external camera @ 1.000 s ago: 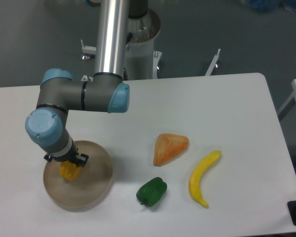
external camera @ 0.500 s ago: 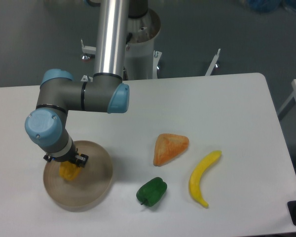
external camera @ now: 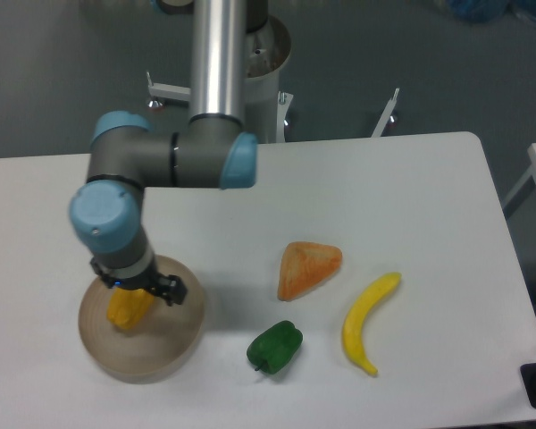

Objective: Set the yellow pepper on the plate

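The yellow pepper (external camera: pixel 128 308) lies on the left half of the round beige plate (external camera: pixel 174 344), which sits at the table's front left. My gripper (external camera: pixel 145 290) hangs just above and to the right of the pepper, mostly hidden under the arm's wrist. Only dark finger parts show at its edge. The pepper sits free of the fingers, so the gripper looks open and empty.
A green pepper (external camera: pixel 275 347) lies right of the plate. An orange wedge-shaped toy food (external camera: pixel 307 267) lies at the table's middle, and a yellow banana (external camera: pixel 366 321) is to its lower right. The arm's base column (external camera: pixel 219 54) stands at the back.
The arm and gripper have moved right and up off the pepper. The pepper has stayed in place on the plate, and more of it shows now.
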Available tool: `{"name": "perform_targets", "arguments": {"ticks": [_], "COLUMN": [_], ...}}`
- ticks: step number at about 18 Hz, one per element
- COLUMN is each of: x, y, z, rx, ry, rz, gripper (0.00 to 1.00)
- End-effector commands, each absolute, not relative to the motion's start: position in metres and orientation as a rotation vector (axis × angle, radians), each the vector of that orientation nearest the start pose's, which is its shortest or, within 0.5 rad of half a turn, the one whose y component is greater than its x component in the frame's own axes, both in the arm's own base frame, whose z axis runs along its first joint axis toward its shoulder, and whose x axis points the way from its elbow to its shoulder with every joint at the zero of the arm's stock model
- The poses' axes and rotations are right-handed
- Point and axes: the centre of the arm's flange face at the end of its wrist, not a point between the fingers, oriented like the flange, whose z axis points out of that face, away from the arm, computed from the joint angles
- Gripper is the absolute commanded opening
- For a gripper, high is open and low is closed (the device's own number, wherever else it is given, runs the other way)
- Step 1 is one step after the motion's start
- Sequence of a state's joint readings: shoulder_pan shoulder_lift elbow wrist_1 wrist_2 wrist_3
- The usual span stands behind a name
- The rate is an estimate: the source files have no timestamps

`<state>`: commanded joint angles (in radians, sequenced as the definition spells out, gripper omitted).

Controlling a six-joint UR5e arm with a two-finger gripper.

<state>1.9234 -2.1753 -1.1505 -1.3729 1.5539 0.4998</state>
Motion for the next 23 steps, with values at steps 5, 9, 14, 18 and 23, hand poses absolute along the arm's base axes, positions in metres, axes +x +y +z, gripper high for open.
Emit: {"name": "perform_targets", "arguments": {"ticks": [5, 9, 14, 18, 23], "x": [-0.202, -0.243, -0.293, -0.307, -0.322], "y": [0.702, 0.689, 0.671, 0.669, 0.662], "z": [0.369, 0.377, 0.38, 0.373, 0.374], "rx": [-3.108, -3.091, -3.078, -3.05, -3.051], "ry": [0.314, 0.424, 0.499, 0.507, 0.498], "rz": [0.09, 0.128, 0.146, 0.189, 0.193], "gripper": [0.99, 0.99, 0.99, 0.99, 0.99]}}
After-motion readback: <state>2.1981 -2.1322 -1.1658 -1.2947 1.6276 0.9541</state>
